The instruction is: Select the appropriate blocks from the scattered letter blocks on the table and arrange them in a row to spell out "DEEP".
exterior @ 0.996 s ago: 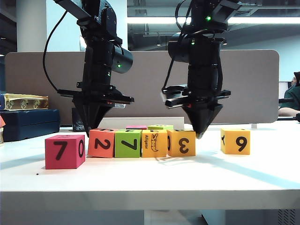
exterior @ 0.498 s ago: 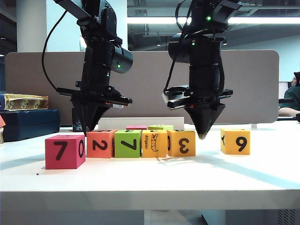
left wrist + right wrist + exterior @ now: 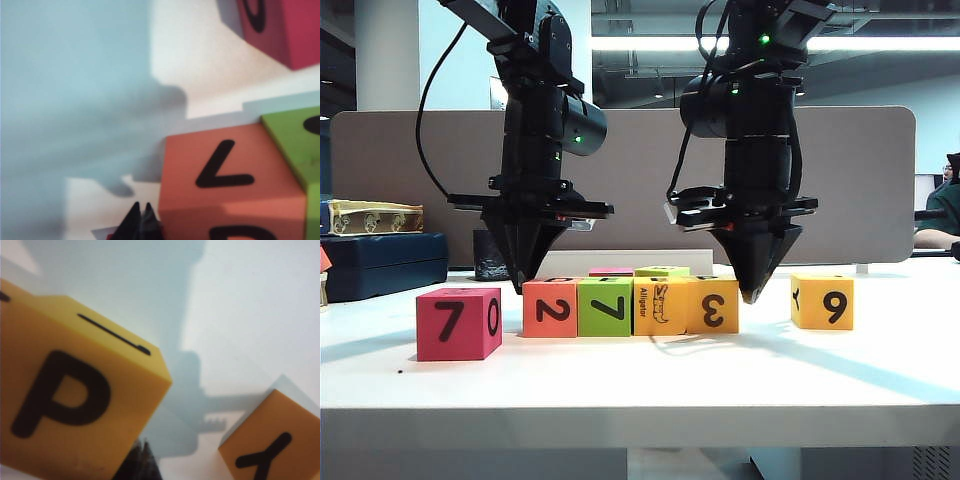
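Arms of black metal hang down from above over the wide white bench (image 3: pixel 640 385), both wrists turned so the grippers point straight down at its top.

On the left of the exterior view, the left gripper (image 3: pixel 531 283) tapers to a single point, its jaws pressed together on nothing. The tip sits at the outer top edge of the orange foam cube with a black "2" (image 3: pixel 550 308), just beside it; whether it touches I cannot tell. In the left wrist view the closed tips (image 3: pixel 140 218) lie right next to that cube's side.

On the right, the right gripper (image 3: pixel 751 291) also narrows to one point, jaws closed and empty, hanging just beside the outer side of the yellow-orange foam cube with a "3" (image 3: pixel 712 305). In the right wrist view the tip (image 3: pixel 142 452) is close against that cube, whose upper face shows a "P".

Four cubes stand in a row, faces touching: the orange "2", the lime-green foam cube with a "7" (image 3: pixel 604 306), the yellow-orange foam cube with an alligator picture (image 3: pixel 659 305), and the "3". Apart from the row stand a larger red foam cube with "7" and "0" (image 3: pixel 458 322) to the left and a yellow-orange foam cube with a "9" (image 3: pixel 822 301) to the right.
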